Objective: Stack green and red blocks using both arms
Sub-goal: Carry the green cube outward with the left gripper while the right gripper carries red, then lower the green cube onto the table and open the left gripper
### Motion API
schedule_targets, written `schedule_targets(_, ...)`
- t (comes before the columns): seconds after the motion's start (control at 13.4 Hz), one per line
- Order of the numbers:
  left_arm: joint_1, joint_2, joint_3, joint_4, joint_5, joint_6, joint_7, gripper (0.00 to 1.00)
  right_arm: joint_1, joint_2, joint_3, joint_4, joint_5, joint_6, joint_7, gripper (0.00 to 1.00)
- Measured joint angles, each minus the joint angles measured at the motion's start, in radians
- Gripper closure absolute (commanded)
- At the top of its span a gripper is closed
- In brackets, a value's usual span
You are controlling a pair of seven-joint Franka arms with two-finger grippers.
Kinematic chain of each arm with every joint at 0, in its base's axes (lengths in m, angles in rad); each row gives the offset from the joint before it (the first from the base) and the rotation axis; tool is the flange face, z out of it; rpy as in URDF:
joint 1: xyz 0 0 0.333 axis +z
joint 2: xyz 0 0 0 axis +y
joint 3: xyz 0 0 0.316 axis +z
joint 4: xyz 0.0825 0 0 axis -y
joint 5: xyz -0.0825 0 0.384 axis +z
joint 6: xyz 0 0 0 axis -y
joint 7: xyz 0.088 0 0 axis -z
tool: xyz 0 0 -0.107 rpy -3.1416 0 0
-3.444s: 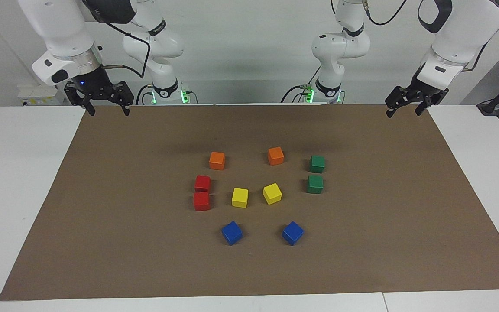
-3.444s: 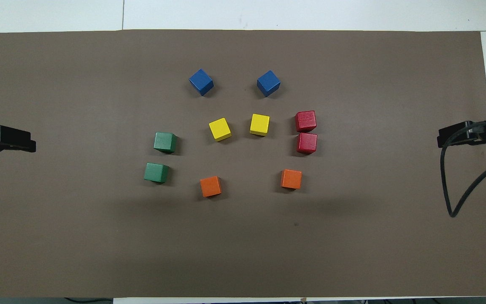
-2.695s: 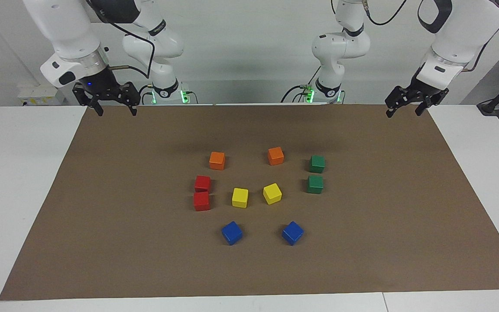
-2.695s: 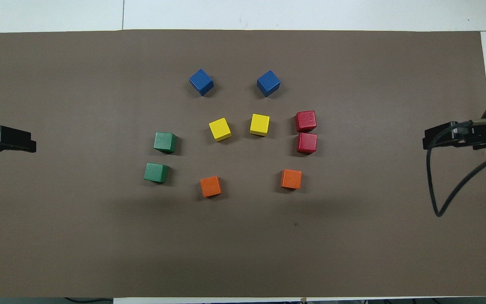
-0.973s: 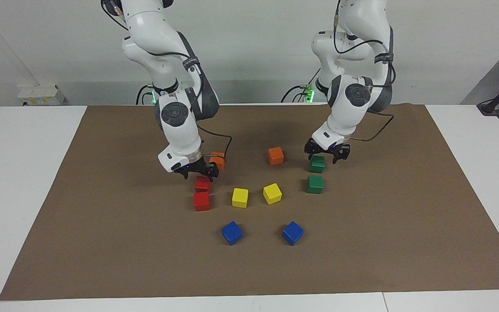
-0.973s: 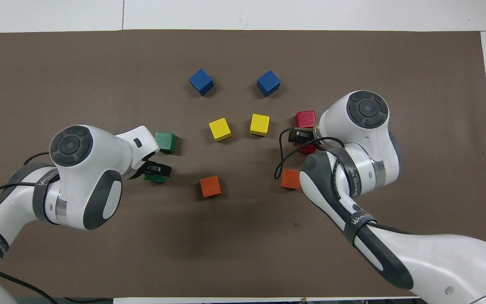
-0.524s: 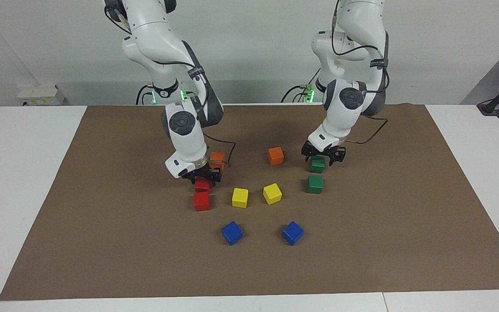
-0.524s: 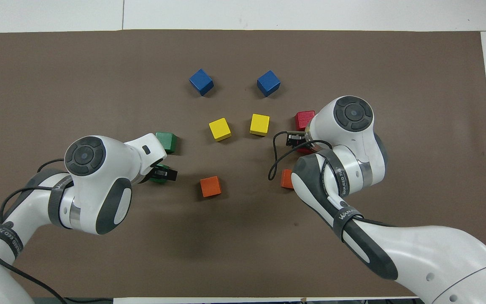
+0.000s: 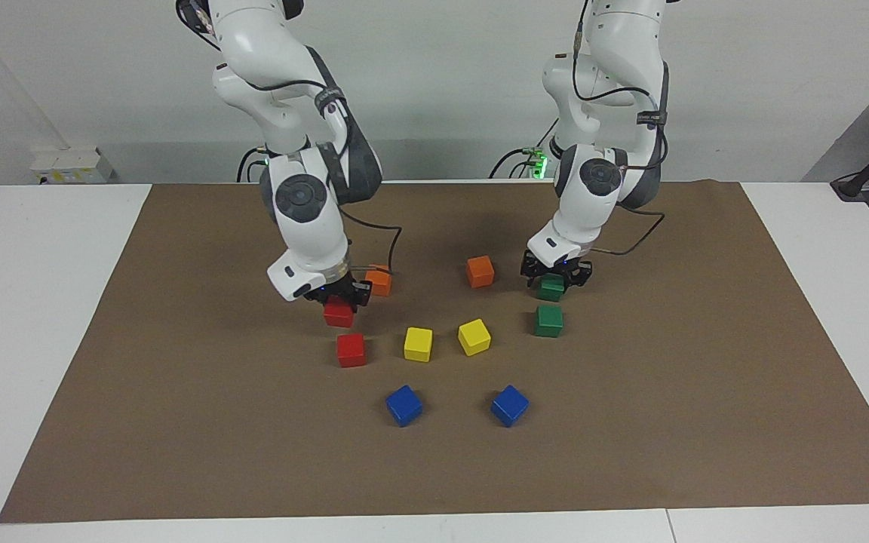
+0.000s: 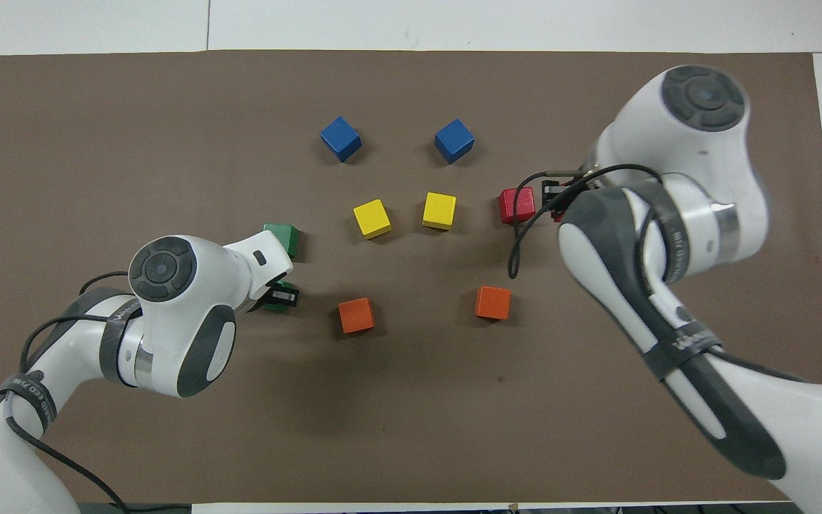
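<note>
Pinching a red block [image 9: 338, 314], the right gripper [image 9: 342, 292] hangs well above the mat [image 9: 178, 377]. The block looks clear of the surface, above a spot nearer the robots than the second red block [image 9: 351, 350]. The nearest orange block [image 9: 379, 281] sits well apart from the gripper.

Left gripper [image 9: 554, 273]: fingers still closing around a green block [image 9: 552, 289]. It has not left the mat. The second green block [image 9: 548, 320] lies farther from the robots, a little apart, near the left arm's end of the cluster.

Risks, as judged from here:
- The grip on the red block looks high, with most of the cube below the fingers. A quick swing could twist it, and it would land askew on the second red block.
- Too low a carry would clip the lower cube's edge and shove it instead of topping it.
- Glossy, equal-sized faces leave little margin. An off-centre release means a topple.
- Right arm's cable loops near the orange block and could drag it.
- If the left grip is weak, the green block could slip out on the lift.
</note>
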Motion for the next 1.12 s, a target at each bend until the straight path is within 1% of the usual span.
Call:
schedule_targets(0.07, 0.0, 0.0, 0.0, 0.0, 0.0, -0.001, 0.0, 1.0, -0.063, -0.001, -0.003, 0.001, 0.0, 0.016, -0.104, 1.0)
schedule_targets(0.22, 0.0, -0.002, 0.004, 0.009, 0.0, -0.022, -0.001, 1.0, -0.157, 0.007, -0.005, -0.029, 0.0, 0.057, -0.247, 1.0)
schedule_targets(0.3, 0.002, -0.007, 0.011, 0.029, 0.0, -0.065, -0.001, 1.0, -0.185, 0.007, -0.006, -0.055, -0.001, 0.08, -0.294, 1.0)
schedule_targets(0.37, 0.019, -0.02, 0.018, 0.064, 0.0, -0.141, -0.001, 1.0, -0.209, 0.006, -0.006, -0.088, -0.003, 0.109, -0.342, 1.0)
schedule_targets(0.52, 0.115, -0.077, 0.025, 0.122, 0.001, -0.283, 0.059, 1.0, -0.255, 0.005, -0.006, -0.153, -0.004, 0.173, -0.431, 1.0)
schedule_targets(0.67, 0.257, -0.137, 0.036, 0.129, 0.007, -0.347, 0.182, 1.0, -0.289, 0.005, -0.006, -0.208, -0.004, 0.229, -0.474, 1.0)
schedule_targets(0.82, 0.392, -0.148, 0.041, 0.123, 0.025, -0.343, 0.3, 1.0, -0.293, 0.004, -0.005, -0.257, -0.004, 0.281, -0.479, 1.0)
schedule_targets(0.97, 0.507, -0.144, 0.042, 0.097, 0.029, -0.288, 0.395, 1.0, -0.293, 0.004, -0.001, -0.276, -0.004, 0.296, -0.479, 1.0)
schedule_targets(1.12, 0.566, -0.129, 0.043, 0.044, 0.03, -0.205, 0.429, 1.0, -0.293, 0.004, -0.001, -0.291, -0.004, 0.31, -0.479, 1.0)
